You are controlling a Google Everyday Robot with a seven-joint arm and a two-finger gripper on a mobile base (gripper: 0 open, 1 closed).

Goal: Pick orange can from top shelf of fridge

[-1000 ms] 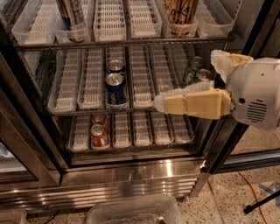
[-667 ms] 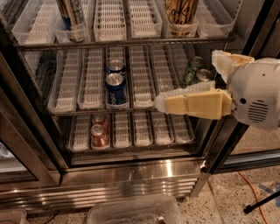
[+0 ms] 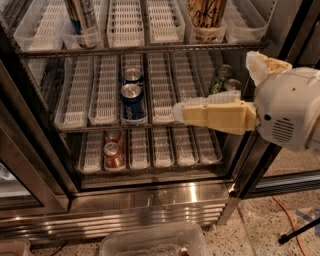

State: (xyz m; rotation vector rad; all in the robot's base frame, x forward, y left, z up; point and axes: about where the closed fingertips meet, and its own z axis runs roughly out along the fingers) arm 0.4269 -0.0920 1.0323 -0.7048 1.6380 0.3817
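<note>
The orange can (image 3: 205, 15) stands in a clear lane tray on the top shelf (image 3: 150, 49) of the fridge (image 3: 150, 197), right of centre; only its lower body shows, its top is cut off by the frame edge. My gripper (image 3: 178, 112) is cream-coloured and points left from the white wrist (image 3: 290, 110). It hovers in front of the middle shelf, below and slightly right of the orange can and well apart from it. It holds nothing that I can see.
A tall silver-blue can (image 3: 82, 20) stands on the top shelf at left. Two blue cans (image 3: 132, 100) and green cans (image 3: 220, 77) sit on the middle shelf, small red cans (image 3: 112, 154) on the lower one. A plastic bin (image 3: 150, 242) lies on the floor.
</note>
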